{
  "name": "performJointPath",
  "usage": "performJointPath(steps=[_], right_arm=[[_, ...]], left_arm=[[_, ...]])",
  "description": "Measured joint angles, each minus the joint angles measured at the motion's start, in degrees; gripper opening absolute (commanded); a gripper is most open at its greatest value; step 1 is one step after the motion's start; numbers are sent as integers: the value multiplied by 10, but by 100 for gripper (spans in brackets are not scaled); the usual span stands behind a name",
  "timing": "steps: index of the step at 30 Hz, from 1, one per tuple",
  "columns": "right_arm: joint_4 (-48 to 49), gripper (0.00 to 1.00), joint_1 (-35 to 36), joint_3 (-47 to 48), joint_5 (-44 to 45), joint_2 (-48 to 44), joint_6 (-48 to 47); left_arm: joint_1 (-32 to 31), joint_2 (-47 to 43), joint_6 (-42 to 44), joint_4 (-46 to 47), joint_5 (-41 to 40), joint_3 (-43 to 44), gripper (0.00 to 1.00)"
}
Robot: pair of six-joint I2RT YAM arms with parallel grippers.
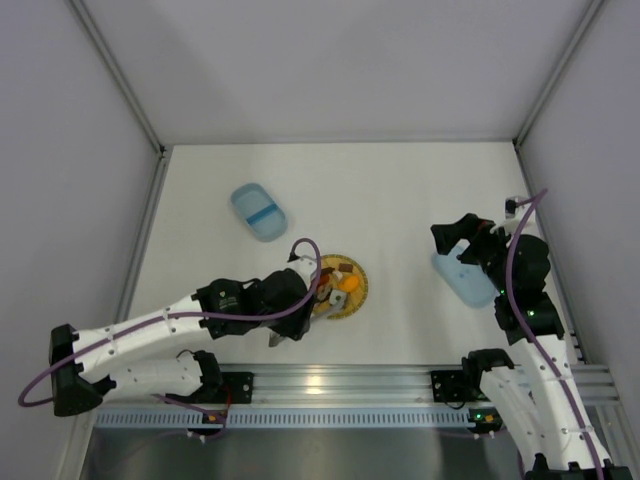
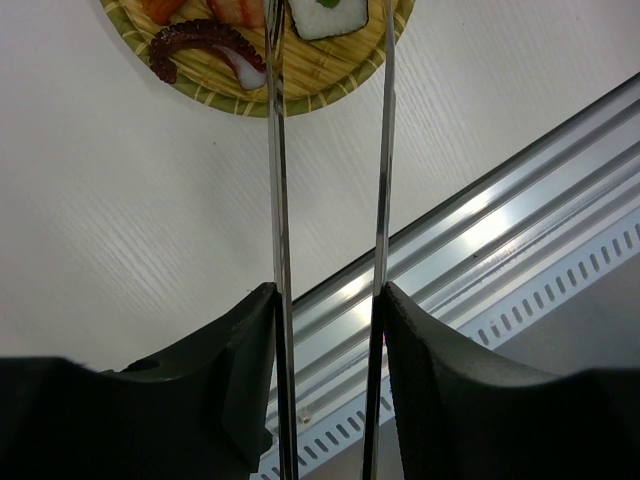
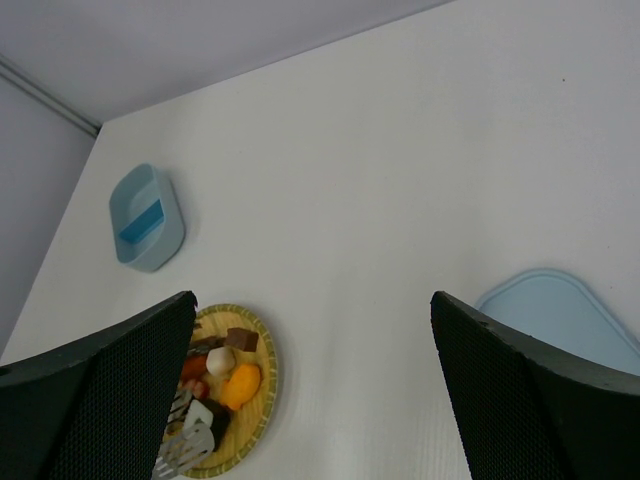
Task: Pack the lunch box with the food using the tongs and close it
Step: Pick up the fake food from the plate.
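Note:
My left gripper [image 1: 297, 300] [image 2: 328, 295] holds the silver tongs [image 2: 277, 200], one finger pressed on each arm. The tongs [image 1: 322, 294] [image 3: 187, 450] reach over the yellow woven plate [image 1: 362, 290] [image 2: 240, 100] [image 3: 272, 375] of food. Their arms stand apart on either side of a white rolled piece [image 2: 328, 15], beside a dark red tentacle [image 2: 200, 45]. An orange piece [image 3: 240, 385] and a brown cube [image 3: 241, 339] also lie there. The open light-blue lunch box [image 1: 259, 211] [image 3: 146, 217] sits at the back left. My right gripper [image 1: 462, 236] [image 3: 313, 295] hangs open and empty beside the lid [image 1: 462, 278] [image 3: 560, 315].
An aluminium rail [image 1: 340, 382] [image 2: 500, 250] runs along the near table edge, on the near side of the left gripper. Grey walls [image 1: 120, 110] close in the table on the left, back and right.

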Motion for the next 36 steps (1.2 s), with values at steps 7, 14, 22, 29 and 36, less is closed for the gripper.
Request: performJointPath(steps=[7, 14, 22, 29, 36], right_arm=[[-3, 99, 0, 0, 0, 0, 0], [-7, 100, 0, 0, 0, -3, 0], [-10, 99, 0, 0, 0, -4, -1], [-14, 100, 0, 1, 3, 0, -2], [-23, 99, 0, 15, -2, 21, -2]], left_arm=[[-3, 2, -2, 0, -1, 0, 50], [-10, 19, -10, 0, -15, 0, 45], [-11, 20, -13, -2, -22, 9, 30], [-12, 20, -13, -15, -28, 56, 26], [-12, 21, -31, -39, -113, 125, 21]])
